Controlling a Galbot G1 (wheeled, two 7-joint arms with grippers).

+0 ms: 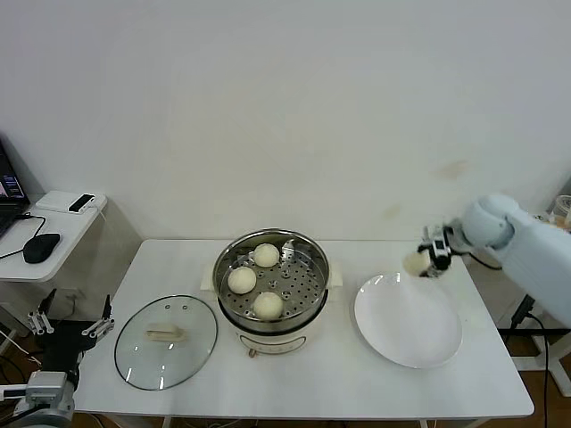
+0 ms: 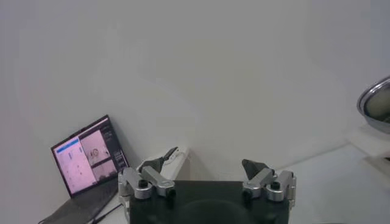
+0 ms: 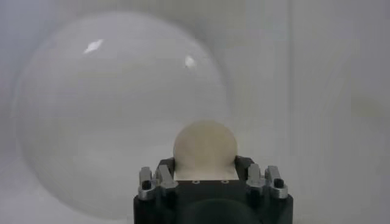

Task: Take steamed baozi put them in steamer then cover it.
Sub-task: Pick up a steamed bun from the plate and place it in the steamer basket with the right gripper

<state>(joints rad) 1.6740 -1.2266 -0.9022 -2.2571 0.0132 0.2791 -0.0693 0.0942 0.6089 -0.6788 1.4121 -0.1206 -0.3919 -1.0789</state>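
Note:
The steel steamer [image 1: 312, 259] stands mid-table on its cream base, with three cream-white baozi [image 1: 242, 280] on its perforated tray. My right gripper [image 1: 419, 261] is shut on the fourth baozi [image 1: 413, 262] and holds it above the far edge of the white plate [image 1: 419, 339]; in the right wrist view the baozi [image 3: 205, 148] sits between the jaws over the plate [image 3: 91, 122]. The glass cover [image 1: 166, 341] with its cream handle lies flat on the table left of the steamer. My left gripper [image 1: 70, 327] is open and parked off the table's left front corner.
A side desk with a mouse [image 1: 41, 246] and a laptop [image 2: 88, 161] stands to the left. The steamer's rim [image 2: 376, 105] shows at the edge of the left wrist view. A wall runs close behind the table.

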